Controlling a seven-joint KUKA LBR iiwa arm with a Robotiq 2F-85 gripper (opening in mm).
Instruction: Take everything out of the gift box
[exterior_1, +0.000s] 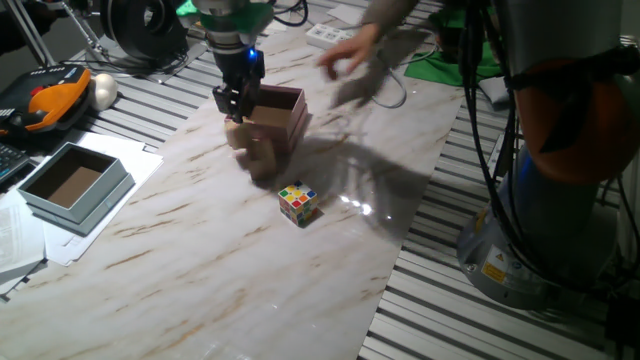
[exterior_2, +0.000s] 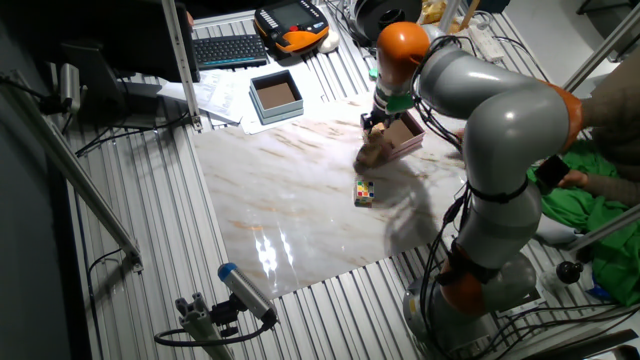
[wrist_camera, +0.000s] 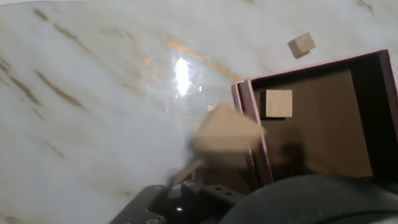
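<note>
The pale-pink gift box (exterior_1: 283, 113) stands on the marble table; it also shows in the other fixed view (exterior_2: 404, 136) and the hand view (wrist_camera: 367, 74). One wooden cube (wrist_camera: 276, 103) lies inside it by the near wall. A tiny wooden cube (wrist_camera: 301, 45) lies on the table outside the box. Another wooden cube (wrist_camera: 227, 134) is blurred just outside the box wall, under my gripper (exterior_1: 235, 106), and also shows in the first fixed view (exterior_1: 238, 134). My gripper (exterior_2: 374, 126) hangs at the box's outer edge, open, not touching the cube.
A multicoloured puzzle cube (exterior_1: 298, 203) lies on the table in front of the box. A grey-blue box (exterior_1: 75, 185) with a brown inside sits at the left edge on papers. A person's blurred hand (exterior_1: 350, 52) is over the table's far side.
</note>
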